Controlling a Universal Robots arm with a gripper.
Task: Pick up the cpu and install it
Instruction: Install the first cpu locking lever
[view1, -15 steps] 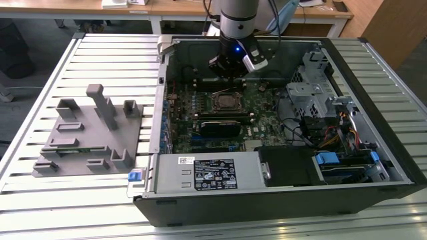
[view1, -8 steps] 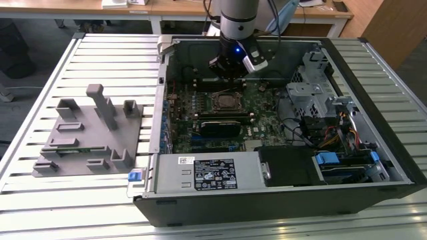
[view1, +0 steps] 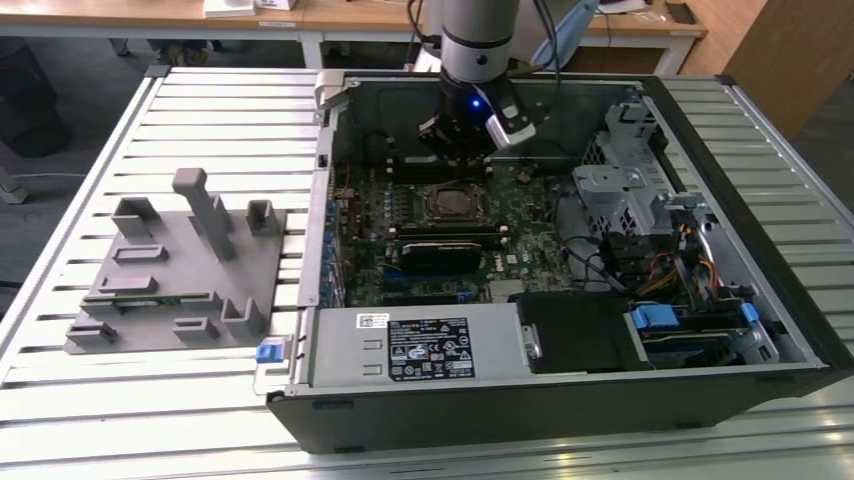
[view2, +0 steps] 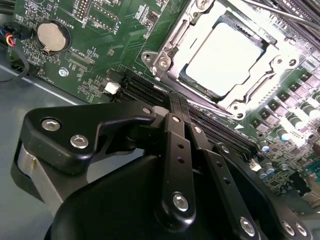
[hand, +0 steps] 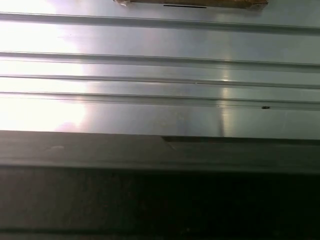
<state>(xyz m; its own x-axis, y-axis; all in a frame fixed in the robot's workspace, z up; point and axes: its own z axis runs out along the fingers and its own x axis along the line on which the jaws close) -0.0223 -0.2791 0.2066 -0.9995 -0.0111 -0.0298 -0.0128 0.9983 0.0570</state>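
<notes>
**CPU seated in socket; end effector above the board**

The counter (view1: 200, 400), a ribbed metal surface, carries 1 open computer case (view1: 561, 400) and, at the exterior view's left, 1 grey fixture (view1: 174, 265) with upright posts. Inside the case lies the motherboard (view1: 461, 235). The arm (view1: 477, 30) reaches down into the case, with the end effector (view1: 461, 140) hanging just above the board, on the far side of the socket frame (view1: 455, 203).

In the second wrist view the cpu (view2: 227, 57) lies flat within the socket frame (view2: 220, 60), its pale metal top exposed. The end effector's linkages (view2: 175, 165) sit near the socket, carrying nothing visible. It is closed, with nothing in its grip.

Judgement: placement appears done; the step in hand is the final securing or release. Any further move calls for a clear vertical path and no side contact with the frame.
</notes>
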